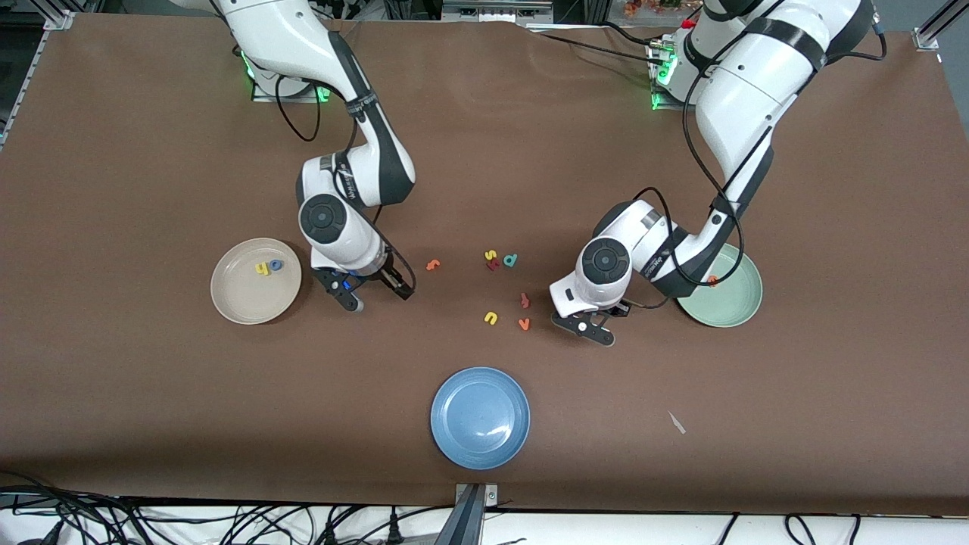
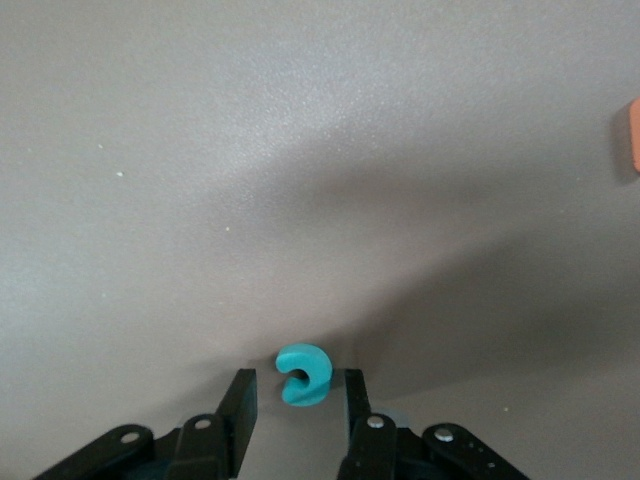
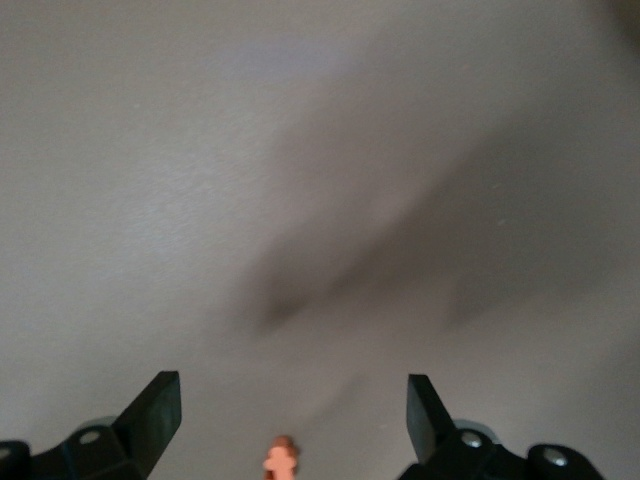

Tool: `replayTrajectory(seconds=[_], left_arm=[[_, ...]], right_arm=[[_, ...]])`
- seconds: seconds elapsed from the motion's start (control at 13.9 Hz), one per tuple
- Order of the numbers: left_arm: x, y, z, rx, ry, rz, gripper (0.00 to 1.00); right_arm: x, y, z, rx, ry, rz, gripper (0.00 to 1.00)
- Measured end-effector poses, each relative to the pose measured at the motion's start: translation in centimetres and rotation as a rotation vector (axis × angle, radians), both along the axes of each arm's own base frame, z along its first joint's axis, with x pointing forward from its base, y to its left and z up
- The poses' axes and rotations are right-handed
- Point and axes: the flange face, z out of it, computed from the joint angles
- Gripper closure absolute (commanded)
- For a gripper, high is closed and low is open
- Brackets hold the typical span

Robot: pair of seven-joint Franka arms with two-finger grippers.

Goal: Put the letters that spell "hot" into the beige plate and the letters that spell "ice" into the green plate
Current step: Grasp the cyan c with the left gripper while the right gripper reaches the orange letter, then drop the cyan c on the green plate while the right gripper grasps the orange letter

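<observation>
The teal c (image 2: pixel 303 375) lies on the table between the tips of my left gripper (image 2: pixel 297 385), which is open with a gap on each side of it. That left gripper (image 1: pixel 598 331) is low over the table beside the green plate (image 1: pixel 730 310), which holds the orange e (image 1: pixel 712 281). The beige plate (image 1: pixel 246 303) holds the yellow h (image 1: pixel 263 267) and blue o (image 1: pixel 276 265). My right gripper (image 1: pixel 378 297) hangs wide open beside it. A blurred orange letter (image 3: pixel 281 460) shows between its fingers. The orange t (image 1: pixel 432 265) and dark red i (image 1: pixel 493 266) lie mid-table.
A yellow s (image 1: pixel 490 255), teal d (image 1: pixel 510 260), reddish f-like letter (image 1: pixel 524 300), yellow u (image 1: pixel 490 318) and orange v (image 1: pixel 523 324) lie between the arms. A blue plate (image 1: pixel 480 417) sits nearer the front camera. An orange letter's edge (image 2: pixel 632 135) shows off to the side.
</observation>
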Motion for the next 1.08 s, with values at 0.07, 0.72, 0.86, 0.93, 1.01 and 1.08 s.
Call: replayTrajectory(seconds=[0.07, 0.72, 0.86, 0.93, 1.01, 1.08], left_arm=[[0.0, 0.0, 0.0, 0.0, 0.0, 0.0, 0.59], [0.2, -0.2, -0.3, -0.017, -0.013, -0.001, 1.0], [0.5, 0.3, 0.1, -0.012, -0.014, 0.008, 1.0], [1.1, 1.1, 1.0, 0.003, -0.01, 0.019, 1.0], [2.0, 2.3, 2.6, 0.016, -0.012, 0.021, 1.0], [3.1, 4.0, 4.9, 0.023, -0.026, 0.013, 1.0]], right_arm=[[0.1, 0.8, -0.1, 0.003, -0.002, -0.01, 0.0], [-2.3, 5.5, -3.7, -0.016, 0.022, -0.048, 0.0], [-2.5, 5.7, -4.0, -0.02, 0.024, -0.054, 0.0], [-2.6, 5.7, -4.1, -0.022, 0.026, -0.054, 0.0], [-2.6, 5.8, -4.2, -0.022, 0.026, -0.055, 0.01], [-2.7, 5.9, -4.2, -0.022, 0.027, -0.054, 0.02]])
